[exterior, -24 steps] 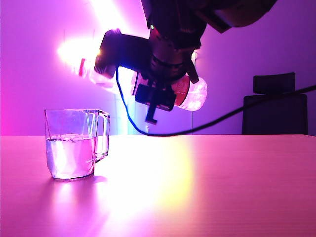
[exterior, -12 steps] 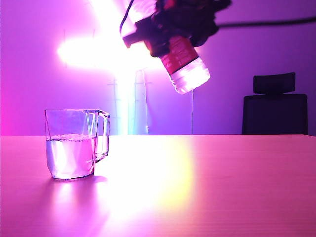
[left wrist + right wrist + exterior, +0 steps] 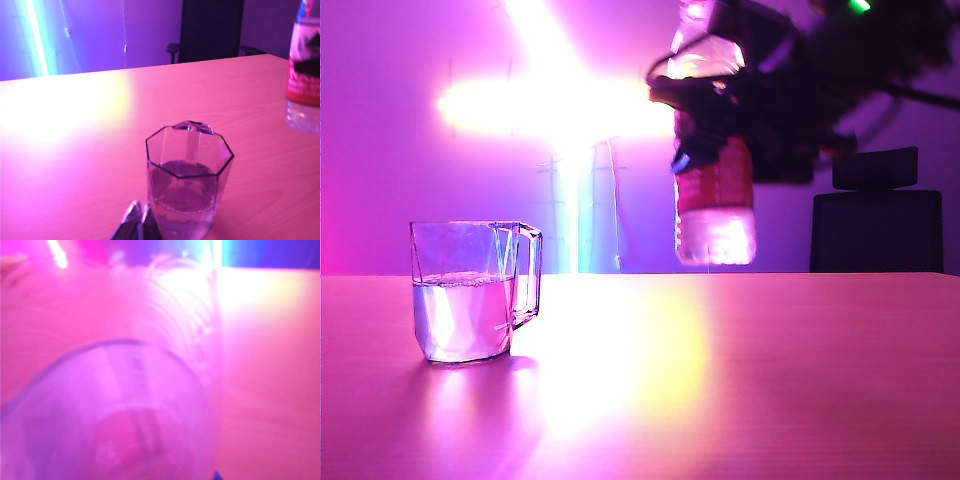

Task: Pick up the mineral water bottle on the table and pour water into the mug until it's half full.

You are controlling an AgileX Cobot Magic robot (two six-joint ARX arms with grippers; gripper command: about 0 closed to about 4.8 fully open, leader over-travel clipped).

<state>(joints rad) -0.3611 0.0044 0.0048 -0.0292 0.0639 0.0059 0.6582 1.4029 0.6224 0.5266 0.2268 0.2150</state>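
Observation:
The mineral water bottle (image 3: 715,205) hangs upright above the table (image 3: 770,380), well to the right of the mug (image 3: 470,290). My right gripper (image 3: 718,112) is shut on its upper body, with the dark arm reaching in from the upper right. In the right wrist view the blurred bottle (image 3: 125,405) fills most of the picture. The clear faceted mug (image 3: 187,185) stands on the table, holding water (image 3: 460,320) to about half its height. My left gripper (image 3: 139,220) is shut and empty just beside the mug. The bottle (image 3: 304,75) also shows at the edge of the left wrist view.
A dark office chair (image 3: 875,215) stands behind the table's far right edge. A bright light strip (image 3: 570,110) glares on the back wall and throws a wide shine on the tabletop between mug and bottle.
The bottle has swung from lying tipped with its neck toward the mug to standing upright. It has moved right and down, away from the mug. The mug and left gripper have stayed still.

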